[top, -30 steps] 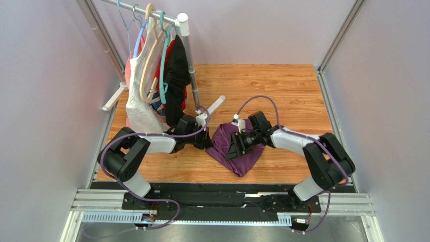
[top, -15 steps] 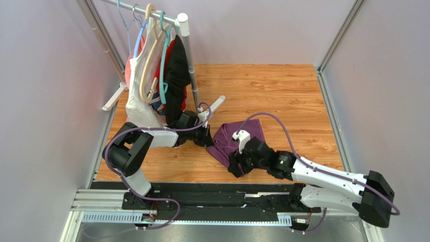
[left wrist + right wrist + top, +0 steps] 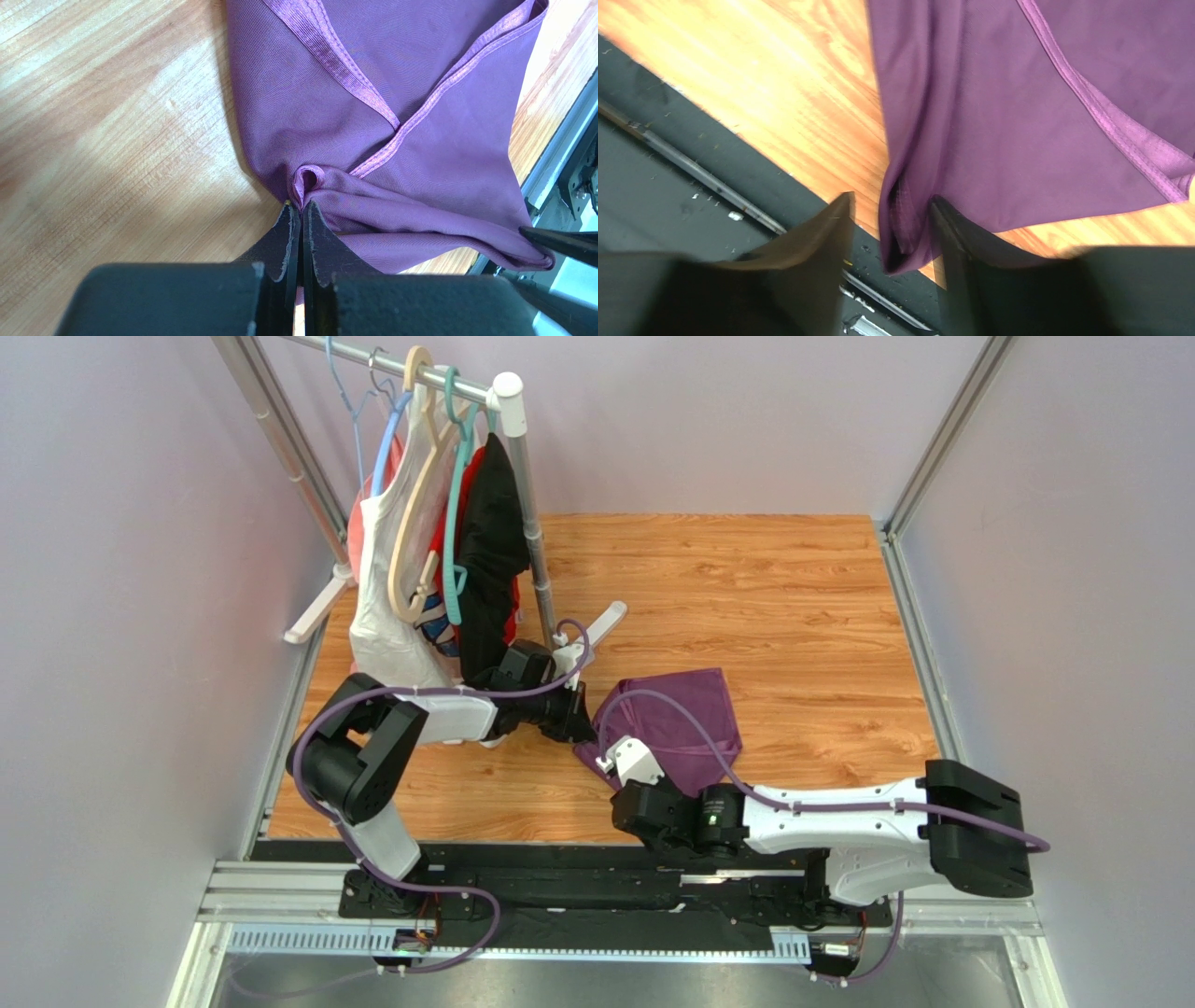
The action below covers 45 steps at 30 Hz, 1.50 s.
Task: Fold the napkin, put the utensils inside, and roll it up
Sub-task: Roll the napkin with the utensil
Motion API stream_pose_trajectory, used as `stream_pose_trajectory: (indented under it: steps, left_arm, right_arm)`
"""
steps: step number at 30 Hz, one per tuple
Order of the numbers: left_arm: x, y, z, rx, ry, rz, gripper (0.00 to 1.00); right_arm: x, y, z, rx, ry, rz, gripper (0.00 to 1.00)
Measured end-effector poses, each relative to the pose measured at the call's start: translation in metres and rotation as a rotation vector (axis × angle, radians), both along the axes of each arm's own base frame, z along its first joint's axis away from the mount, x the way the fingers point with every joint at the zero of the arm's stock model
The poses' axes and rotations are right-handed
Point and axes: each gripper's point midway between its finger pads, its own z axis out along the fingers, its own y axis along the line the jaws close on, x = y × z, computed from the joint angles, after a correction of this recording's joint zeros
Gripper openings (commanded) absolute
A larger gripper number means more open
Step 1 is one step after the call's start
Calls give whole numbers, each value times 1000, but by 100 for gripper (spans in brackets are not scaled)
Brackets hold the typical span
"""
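The purple napkin (image 3: 683, 717) lies partly folded on the wooden table, right of the left gripper. My left gripper (image 3: 581, 727) is shut on the napkin's left corner, and the cloth bunches at its tips (image 3: 302, 207). The napkin (image 3: 393, 77) spreads away from it with its hems showing. My right gripper (image 3: 619, 781) is at the napkin's near edge, by the table's front. It is open (image 3: 892, 201), and a hanging fold of napkin (image 3: 1018, 140) sits between its fingers. The fork and spoon are out of view.
A clothes rack (image 3: 525, 504) with white, red and black garments (image 3: 435, 560) on hangers stands at the back left, its white foot (image 3: 605, 626) just behind the left gripper. A black rail (image 3: 561, 861) runs along the table's front edge, right under the right gripper (image 3: 703, 175).
My right arm has swung from over the napkin down to the table's front edge. The napkin has gone from a bunched heap to a flatter shape. My left gripper has held its place.
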Motion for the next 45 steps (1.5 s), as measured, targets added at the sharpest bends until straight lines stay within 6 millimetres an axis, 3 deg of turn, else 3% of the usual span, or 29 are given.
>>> stream_pose_trajectory:
  steps: [3, 4, 7, 18, 24, 33, 45]
  left_arm:
    - [0, 0, 0, 0, -2, -3, 0]
    - [0, 0, 0, 0, -2, -3, 0]
    - [0, 0, 0, 0, -3, -5, 0]
    - [0, 0, 0, 1, -9, -11, 0]
    - [-1, 0, 0, 0, -6, -15, 0]
    - [-4, 0, 0, -2, 3, -22, 0]
    - [-4, 0, 0, -1, -1, -26, 0]
  right_arm:
    - [3, -6, -3, -25, -13, -32, 26]
    - [3, -8, -3, -31, -17, -40, 17]
    - [4, -13, -4, -39, -12, -65, 4]
    - [19, -30, -15, 100, 201, -210, 0]
    - [11, -30, -27, 171, 334, -235, 0]
    - [5, -35, -32, 185, 370, -305, 36]
    - [-4, -64, -31, 102, 374, -401, 43]
